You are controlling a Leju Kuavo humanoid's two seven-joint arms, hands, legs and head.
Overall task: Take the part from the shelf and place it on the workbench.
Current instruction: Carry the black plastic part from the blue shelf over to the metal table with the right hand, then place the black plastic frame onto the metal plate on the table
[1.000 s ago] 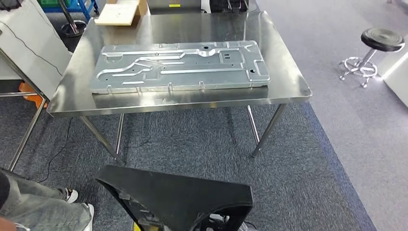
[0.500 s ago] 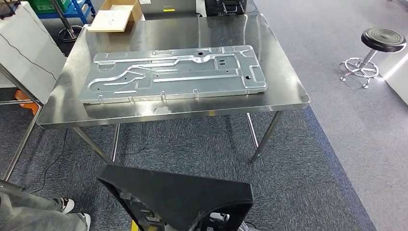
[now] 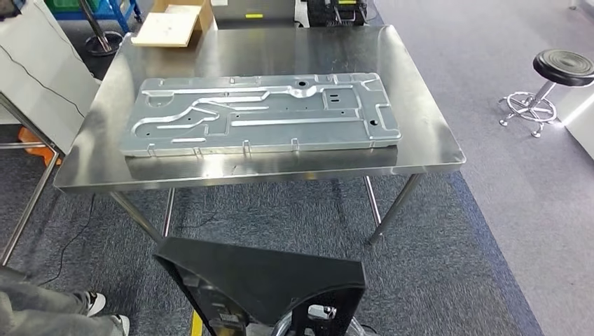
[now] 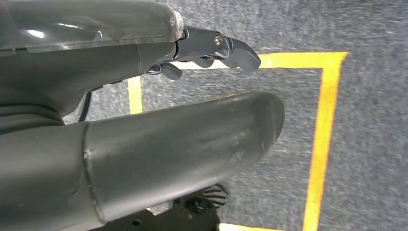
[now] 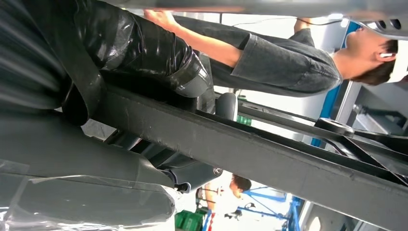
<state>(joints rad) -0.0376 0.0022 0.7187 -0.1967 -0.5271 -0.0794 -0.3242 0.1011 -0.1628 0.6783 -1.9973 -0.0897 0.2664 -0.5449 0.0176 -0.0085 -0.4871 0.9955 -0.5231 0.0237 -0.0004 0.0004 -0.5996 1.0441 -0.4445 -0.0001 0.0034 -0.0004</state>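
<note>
Between the earlier frame and now the whole head view has shifted slightly – camera motion; the part has not moved on the counter. Stamped metal part [image 3: 263,114] lies flat on the steel counter [image 3: 420,143], lengthwise, near its front edge. No legible writing or brand on it. Left hand [image 4: 211,48] hangs above grey carpet with yellow floor tape [image 4: 320,139] – fingers [image 4: 235,50] loosely curled, holding nothing. Right hand [image 5: 96,159]: finger state cannot be told. Cardboard box [image 3: 171,24] sits at the counter's far left corner; black stool [image 3: 557,73] stands well apart, right. Person [image 5: 269,57] stands nearby.
</note>
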